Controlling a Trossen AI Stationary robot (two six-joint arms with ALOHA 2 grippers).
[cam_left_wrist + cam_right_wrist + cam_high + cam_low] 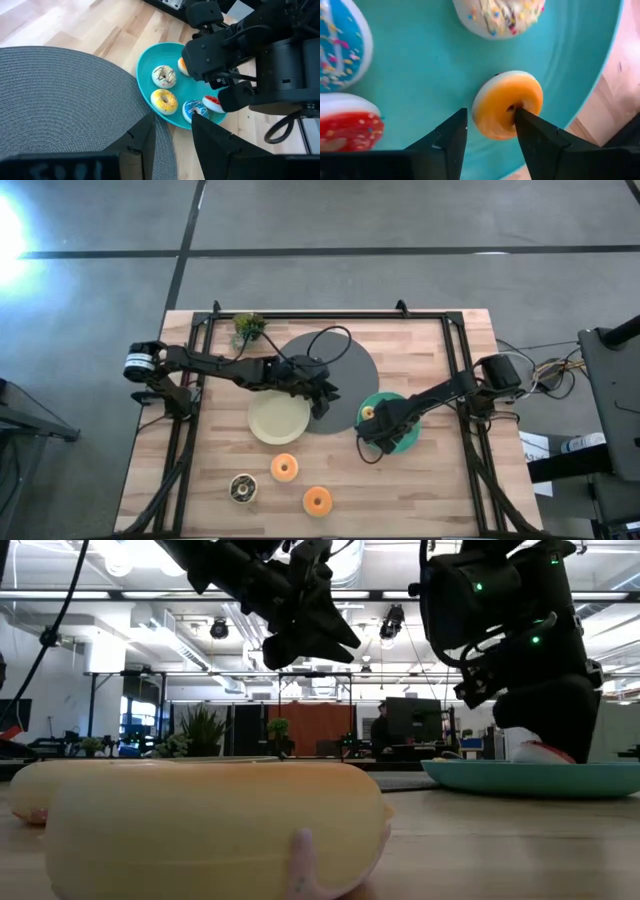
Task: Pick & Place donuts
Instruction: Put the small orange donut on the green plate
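Note:
A teal plate (405,435) (145,75) holds several donuts: white-frosted (163,76), yellow (164,101), blue (192,107), red (212,103). A small orange-faced donut (507,102) (367,412) lies near the plate's rim. My right gripper (490,120) (372,428) is low over the plate, closing on that donut. My left gripper (172,125) (325,395) hangs open above the grey disc (345,370), touching nothing. Two orange-faced donuts (285,467) (317,500) and a chocolate one (242,488) lie flat on the table. My right gripper is closing on the small orange-faced donut by its ring wall (492,117). One finger (532,135) stands in the hole and the other outside the rim. The fingers come from above, slanting. The donut lies orange face up on the teal plate (435,75).
A cream plate (279,418) lies beside the grey disc, under my left arm. A small green plant (248,327) stands at the far edge. A dark frame (455,340) runs along the table's sides. Bare wood shows at the near right (430,500).

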